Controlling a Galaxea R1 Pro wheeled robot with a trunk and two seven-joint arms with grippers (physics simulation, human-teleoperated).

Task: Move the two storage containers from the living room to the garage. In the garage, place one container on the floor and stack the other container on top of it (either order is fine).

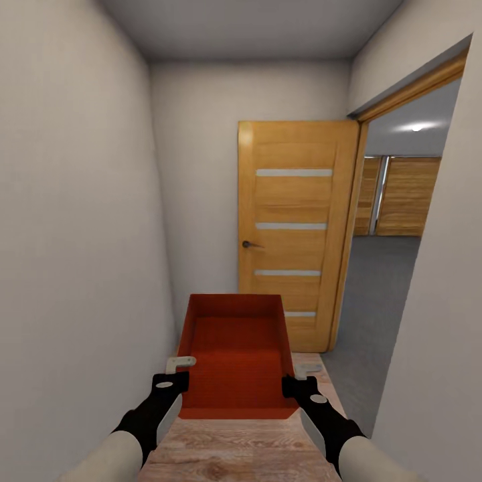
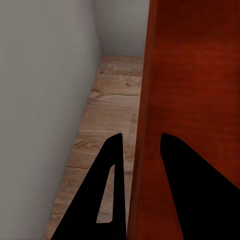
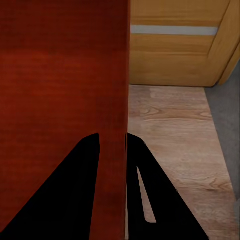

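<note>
One red-orange storage container (image 1: 234, 355) hangs level in front of me, held between both arms above the wood-plank flooring. My left gripper (image 1: 179, 367) is shut on its left wall, whose fingers straddle the thin wall (image 2: 195, 90) in the left wrist view. On the opposite wall my right gripper (image 1: 298, 375) is shut the same way, one finger on each side of the wall (image 3: 60, 75). The bin is lidless and empty. Through the doorway at the right lies the garage, with its grey floor (image 1: 375, 301) and a wide plank door (image 1: 405, 197).
I stand in a narrow corridor with a plain wall close on the left (image 1: 73, 234) and another on the right (image 1: 442, 335). An orange wooden door (image 1: 294, 227) stands swung open ahead, beside the doorway. Light plank flooring (image 1: 234, 448) runs underneath.
</note>
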